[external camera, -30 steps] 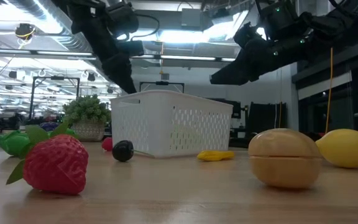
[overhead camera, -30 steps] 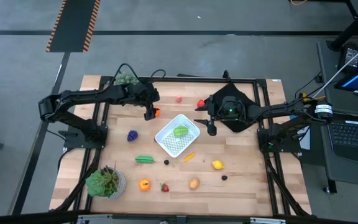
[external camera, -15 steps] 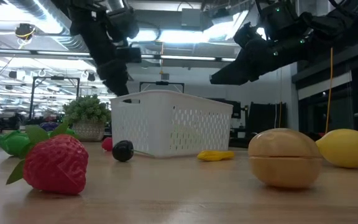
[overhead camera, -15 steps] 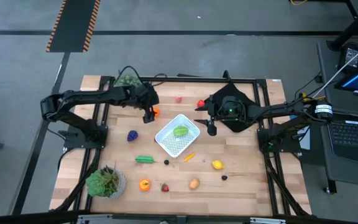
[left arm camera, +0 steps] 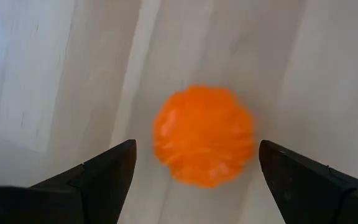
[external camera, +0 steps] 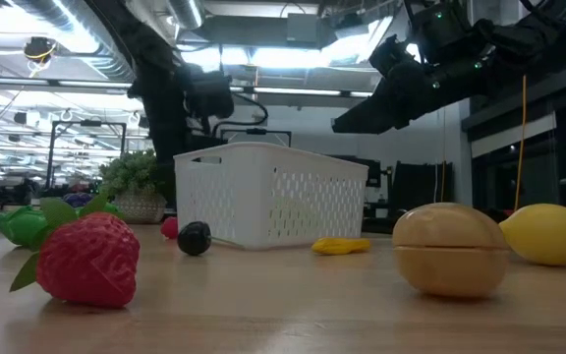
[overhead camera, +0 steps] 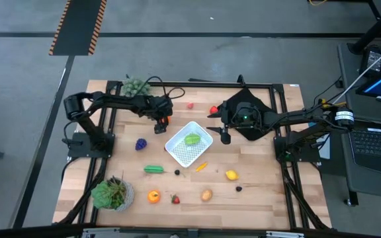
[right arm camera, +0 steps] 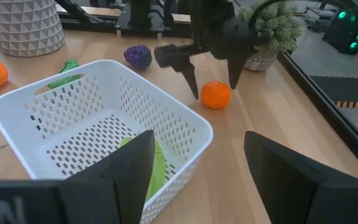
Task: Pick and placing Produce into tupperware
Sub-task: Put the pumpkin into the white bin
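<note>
My left gripper (right arm camera: 210, 78) hangs spread wide, fingers either side of the small orange fruit (left arm camera: 204, 135) on the tabletop (overhead camera: 263, 192). Just beyond sits the white tupperware (overhead camera: 189, 143), under my spread right gripper (overhead camera: 225, 134).

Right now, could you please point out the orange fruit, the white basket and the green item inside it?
orange fruit (left arm camera: 204, 135): left wrist view, its middle.
white basket (right arm camera: 179, 121): right wrist view, side wall.
green item (overhead camera: 192, 139): high view, its middle.
</note>
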{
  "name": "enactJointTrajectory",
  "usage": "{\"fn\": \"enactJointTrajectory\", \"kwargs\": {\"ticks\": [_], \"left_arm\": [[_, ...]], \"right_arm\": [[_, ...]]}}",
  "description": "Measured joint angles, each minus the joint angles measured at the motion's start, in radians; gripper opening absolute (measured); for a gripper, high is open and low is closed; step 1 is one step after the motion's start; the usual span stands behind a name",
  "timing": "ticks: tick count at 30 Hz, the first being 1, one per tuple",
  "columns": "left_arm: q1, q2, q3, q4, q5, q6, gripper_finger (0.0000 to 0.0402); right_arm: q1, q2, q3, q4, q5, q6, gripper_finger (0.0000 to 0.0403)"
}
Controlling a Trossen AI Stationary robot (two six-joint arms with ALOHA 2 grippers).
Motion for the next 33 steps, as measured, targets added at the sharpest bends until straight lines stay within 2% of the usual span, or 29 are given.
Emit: {"fn": "enactJointTrajectory", "kwargs": {"ticks": [19, 33], "left_arm": [[0.001, 0.034, 0.001, 0.04, 0.0, -0.002, 0.0329], [0.0, 0.036, 0.0, 0.05, 0.005, 0.001, 0.0274]], "right_arm": [[0.0, 0.0, 0.0, 0.0, 0.0, 0.0, 0.025], [0.0, 0.0, 0.0, 0.0, 0.0, 0.0, 0.025]]}}
